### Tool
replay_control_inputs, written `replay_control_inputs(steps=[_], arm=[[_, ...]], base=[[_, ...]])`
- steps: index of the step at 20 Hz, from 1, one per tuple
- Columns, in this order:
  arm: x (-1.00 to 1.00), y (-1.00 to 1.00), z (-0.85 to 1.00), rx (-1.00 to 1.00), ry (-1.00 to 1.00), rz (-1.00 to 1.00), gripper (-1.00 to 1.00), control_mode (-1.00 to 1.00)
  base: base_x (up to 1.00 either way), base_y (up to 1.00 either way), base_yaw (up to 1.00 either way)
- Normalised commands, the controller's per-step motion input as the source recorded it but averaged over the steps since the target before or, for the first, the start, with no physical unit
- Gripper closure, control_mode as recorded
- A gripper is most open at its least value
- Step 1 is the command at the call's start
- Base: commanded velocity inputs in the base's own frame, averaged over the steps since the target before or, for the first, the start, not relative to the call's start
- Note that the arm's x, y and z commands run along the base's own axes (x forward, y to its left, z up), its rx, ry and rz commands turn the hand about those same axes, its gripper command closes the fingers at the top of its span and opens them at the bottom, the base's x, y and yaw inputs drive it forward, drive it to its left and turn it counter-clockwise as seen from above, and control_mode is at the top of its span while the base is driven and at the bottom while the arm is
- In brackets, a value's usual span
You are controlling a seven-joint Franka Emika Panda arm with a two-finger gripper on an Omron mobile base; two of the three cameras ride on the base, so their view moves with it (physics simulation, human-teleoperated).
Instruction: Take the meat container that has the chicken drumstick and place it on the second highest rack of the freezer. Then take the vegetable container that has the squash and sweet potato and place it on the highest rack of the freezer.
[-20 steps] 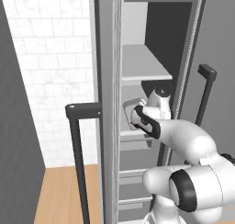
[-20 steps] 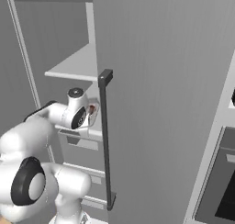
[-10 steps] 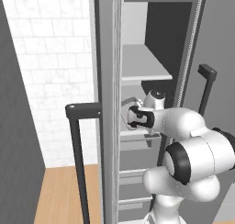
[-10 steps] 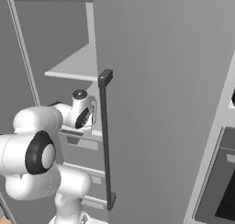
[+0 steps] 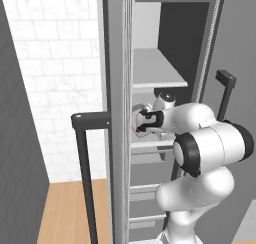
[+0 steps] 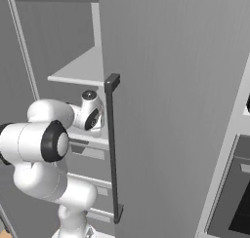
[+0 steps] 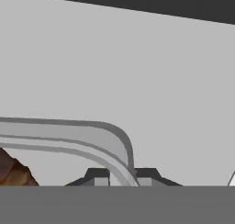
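The dark two-finger gripper (image 7: 117, 176) is clamped on the rim of the pale grey rounded meat container (image 7: 98, 140), reddish-brown chicken drumstick (image 7: 13, 171) inside. Keep it level – set it flat on the white second highest rack (image 5: 150, 145). Room is tight – grey door edge (image 5: 121, 113) just beside, highest rack (image 5: 157, 73) above

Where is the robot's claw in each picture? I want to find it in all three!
Left base view: middle, the claw reaches in just under the highest rack.
Right base view: left of middle, beside the dark door handle, under that same rack; its tips are tucked behind the door's edge.
Hand view: bottom middle, two dark tips astride the rim of the meat container.
Shared landmark: the highest rack, in both base views.
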Motion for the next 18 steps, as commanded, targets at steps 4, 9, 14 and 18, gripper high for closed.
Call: replay_control_inputs(steps=[4, 9, 14, 18], arm=[[0.11, 0.0, -0.34, 0.0, -0.01, -0.02, 1.0, -1.0], [0.0, 0.0, -0.5, 0.0, 0.0, -0.01, 1.0, -1.0], [0.05, 0.0, -0.24, 0.0, -0.04, 0.0, 1.0, -1.0], [0.0, 0.0, 0.0, 0.0, 0.0, 0.0, 1.0, -1.0]], base=[[0.0, 0.0, 0.0], [0.0, 0.0, 0.0], [0.0, 0.0, 0.0], [0.0, 0.0, 0.0]])
